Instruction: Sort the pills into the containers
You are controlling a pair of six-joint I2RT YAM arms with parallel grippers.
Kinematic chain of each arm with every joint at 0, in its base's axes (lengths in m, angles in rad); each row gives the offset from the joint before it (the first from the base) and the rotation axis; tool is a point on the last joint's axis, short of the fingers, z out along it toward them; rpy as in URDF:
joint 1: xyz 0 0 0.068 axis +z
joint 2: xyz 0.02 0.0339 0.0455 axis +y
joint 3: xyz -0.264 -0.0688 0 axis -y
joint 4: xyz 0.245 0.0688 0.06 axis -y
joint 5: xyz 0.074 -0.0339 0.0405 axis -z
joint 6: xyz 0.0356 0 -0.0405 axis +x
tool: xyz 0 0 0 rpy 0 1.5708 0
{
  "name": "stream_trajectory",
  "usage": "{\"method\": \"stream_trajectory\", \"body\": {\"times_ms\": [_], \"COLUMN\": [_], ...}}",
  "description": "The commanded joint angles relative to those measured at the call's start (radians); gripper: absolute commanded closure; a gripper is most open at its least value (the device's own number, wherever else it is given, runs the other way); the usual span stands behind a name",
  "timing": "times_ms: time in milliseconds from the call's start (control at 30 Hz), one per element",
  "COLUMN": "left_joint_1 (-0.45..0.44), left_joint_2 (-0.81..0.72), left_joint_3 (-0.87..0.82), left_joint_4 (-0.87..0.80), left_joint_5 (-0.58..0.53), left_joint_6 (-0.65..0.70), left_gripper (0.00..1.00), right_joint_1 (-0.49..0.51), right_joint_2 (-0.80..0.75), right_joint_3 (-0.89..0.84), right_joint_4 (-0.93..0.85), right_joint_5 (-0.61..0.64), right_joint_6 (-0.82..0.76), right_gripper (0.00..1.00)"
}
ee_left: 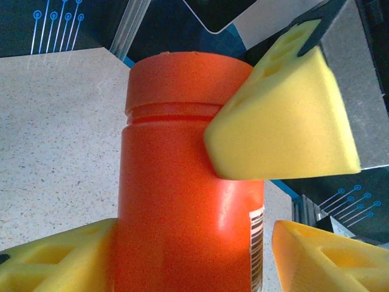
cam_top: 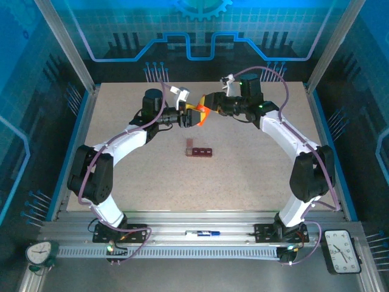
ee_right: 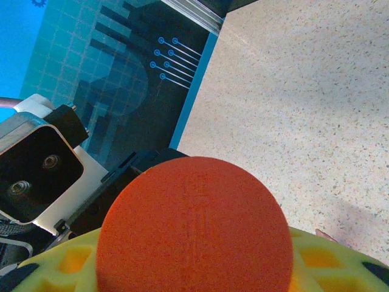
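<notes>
The left gripper (ee_left: 188,258) is open around the orange bottle's body. Its yellow fingers (ee_left: 55,258) are standing on either side of the lower part, not yet closed on it, so the bottle is standing out past the fingertips with its top pointing away. The right gripper (ee_right: 194,271) is meeting it from the opposite side. One of its fingers (ee_left: 285,115) is lying against the edge of the cap (ee_right: 194,225), and in the right wrist view the round face of the cap is sitting between the two yellow fingers, which appear to be closing narrowly on it. The bottle is hanging in the air between the two sets of fingers, above the table (cam_top: 255,158). The containers (cam_top: 199,150), a dark red-brown strip of small boxes, are lying flat on the table well below and nearer than both sets of fingers, apart from them and untouched. No pills are showing, and they are probably inside the shut bottle. The step in hand looks like opening the bottle, with one arm about to brace the body while the other is holding the cap. The next move probably calls for the right fingers to be turning the cap and drawing it straight off, while the left fingers are gripping firmly enough that the body is not spinning with it. After that, the open mouth needs carrying down over the strip.
</notes>
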Motion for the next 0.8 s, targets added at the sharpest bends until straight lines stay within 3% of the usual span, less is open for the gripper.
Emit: {"method": "stream_trajectory", "body": {"times_ms": [0, 533, 767], "left_joint_1": [-0.005, -0.018, -0.019], "left_joint_2": [-0.002, 0.024, 0.022], "left_joint_3": [0.006, 0.025, 0.013], "left_joint_4": [-0.005, -0.068, -0.025], "left_joint_5": [0.056, 0.067, 0.049], "left_joint_6": [0.008, 0.034, 0.018], "left_gripper": [0.34, 0.34, 0.44], "right_joint_1": [0.012, 0.022, 0.023], "right_joint_2": [-0.024, -0.017, -0.02], "right_joint_3": [0.021, 0.027, 0.018], "right_joint_4": [0.029, 0.022, 0.017], "right_joint_5": [-0.013, -0.021, -0.021], "right_joint_6": [0.009, 0.004, 0.0], "right_gripper": [0.73, 0.73, 0.73]}}
